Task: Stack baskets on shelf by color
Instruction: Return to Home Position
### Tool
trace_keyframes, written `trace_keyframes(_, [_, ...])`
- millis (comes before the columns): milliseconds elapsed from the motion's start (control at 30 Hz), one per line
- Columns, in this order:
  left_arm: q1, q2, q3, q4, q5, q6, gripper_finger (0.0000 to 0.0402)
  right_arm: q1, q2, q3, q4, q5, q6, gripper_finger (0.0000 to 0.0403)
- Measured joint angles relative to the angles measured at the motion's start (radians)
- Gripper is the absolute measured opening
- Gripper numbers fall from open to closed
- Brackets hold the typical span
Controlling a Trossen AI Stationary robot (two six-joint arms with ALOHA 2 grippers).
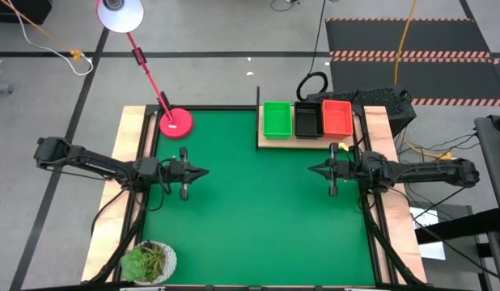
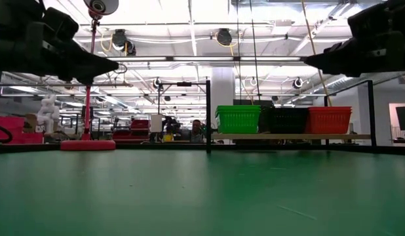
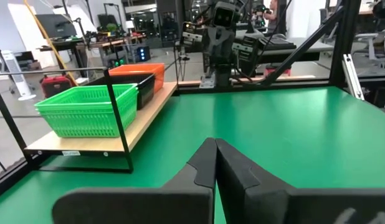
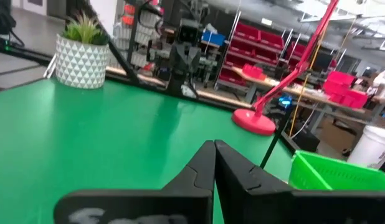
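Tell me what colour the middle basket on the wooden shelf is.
Black; the middle basket shows best in the high view.

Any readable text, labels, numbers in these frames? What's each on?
Nothing can be read in any view.
Small white label on the front edge of the shelf: too small to read.
Pale marking on the body of the right gripper: blurred, unreadable.
Background room signs and bins: no legible text.
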Motion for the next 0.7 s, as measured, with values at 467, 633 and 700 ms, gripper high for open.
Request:
trace_keyframes(467, [0.000, -0.021, 0.000, -0.029, 0.000, -0.020, 0.0013, 0.000, -0.238, -0.001, -0.166, 0.002, 0.000, 0.0000])
trace_keyframes(633, [-0.004, -0.021, 0.000, -0.026, 0.000, -0.021, 0.0003, 0.000, -0.325, -0.001, -0.249, 0.006, 0.004, 0.0000])
trace_keyframes(700, [-0.011, -0.021, 0.000, -0.026, 0.000, -0.021, 0.0008, 0.000, -0.357, -0.002, -0.281, 0.017, 0.004, 0.0000])
